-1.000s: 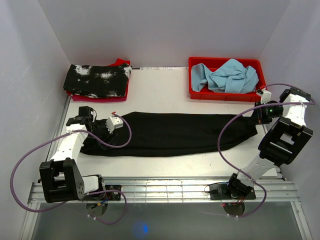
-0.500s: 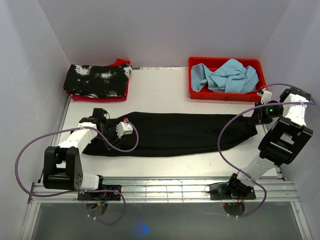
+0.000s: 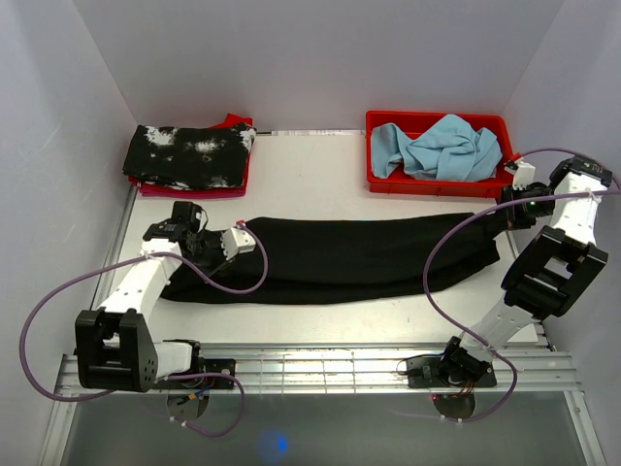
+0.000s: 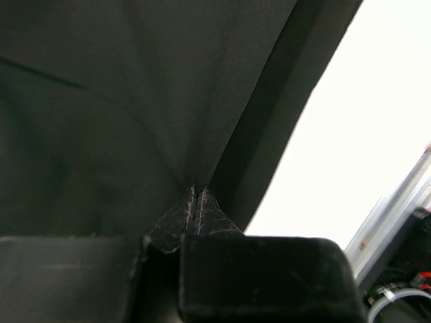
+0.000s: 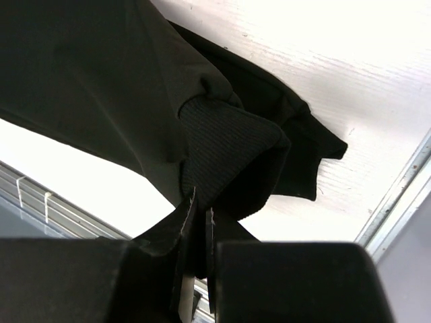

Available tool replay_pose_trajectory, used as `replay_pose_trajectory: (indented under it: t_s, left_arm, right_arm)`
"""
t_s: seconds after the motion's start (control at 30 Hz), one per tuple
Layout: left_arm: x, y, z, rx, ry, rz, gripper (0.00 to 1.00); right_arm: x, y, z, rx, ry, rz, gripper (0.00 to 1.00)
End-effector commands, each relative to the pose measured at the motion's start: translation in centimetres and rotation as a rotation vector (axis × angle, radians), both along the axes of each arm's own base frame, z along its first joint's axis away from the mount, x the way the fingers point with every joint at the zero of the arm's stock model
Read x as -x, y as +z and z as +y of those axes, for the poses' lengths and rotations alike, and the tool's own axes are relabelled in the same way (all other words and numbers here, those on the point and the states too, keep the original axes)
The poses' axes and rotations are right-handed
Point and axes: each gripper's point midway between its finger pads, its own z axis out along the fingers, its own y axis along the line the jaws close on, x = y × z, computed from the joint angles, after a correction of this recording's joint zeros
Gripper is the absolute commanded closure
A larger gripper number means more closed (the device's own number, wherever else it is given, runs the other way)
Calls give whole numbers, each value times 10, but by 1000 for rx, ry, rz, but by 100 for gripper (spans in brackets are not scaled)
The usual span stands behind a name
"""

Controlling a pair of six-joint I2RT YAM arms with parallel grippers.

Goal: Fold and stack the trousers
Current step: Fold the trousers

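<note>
The black trousers (image 3: 349, 257) lie lengthwise across the middle of the table, folded into a long band. My left gripper (image 3: 206, 254) sits on their left end. In the left wrist view its jaws (image 4: 199, 193) are shut, pinching a ridge of the black fabric (image 4: 121, 101). My right gripper (image 3: 502, 216) holds the right end, slightly raised. The right wrist view shows its jaws (image 5: 201, 205) shut on the ribbed cuff (image 5: 229, 141), with the other leg end (image 5: 316, 151) hanging toward the white table.
A red bin (image 3: 374, 184) holding a light blue cloth (image 3: 437, 148) stands at the back right. A folded black garment with white splotches (image 3: 189, 155) lies on red cloth at the back left. A metal rail (image 3: 320, 364) runs along the near edge. Walls close in on both sides.
My left gripper has shut on the trousers' left end after sliding right over it. My right gripper has lifted slightly toward the back with the cuff.
</note>
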Motion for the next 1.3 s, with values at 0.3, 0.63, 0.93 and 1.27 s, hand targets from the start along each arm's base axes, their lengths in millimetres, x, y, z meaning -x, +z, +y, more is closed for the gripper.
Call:
replay_pose_trajectory:
  t_s: [0.3, 0.63, 0.93, 1.27]
  left_arm:
    - [62, 6, 6, -16, -112, 97, 100]
    - [45, -46, 11, -52, -19, 216, 65]
    - [25, -13, -2, 25, 9, 134, 32]
    - [-23, 73, -28, 231, 245, -5, 10]
  right_arm:
    - [18, 2, -11, 120, 72, 6, 92]
    - [14, -40, -14, 101, 40, 79, 92]
    - [33, -55, -20, 158, 78, 161, 66]
    - [-20, 12, -24, 192, 93, -48, 19]
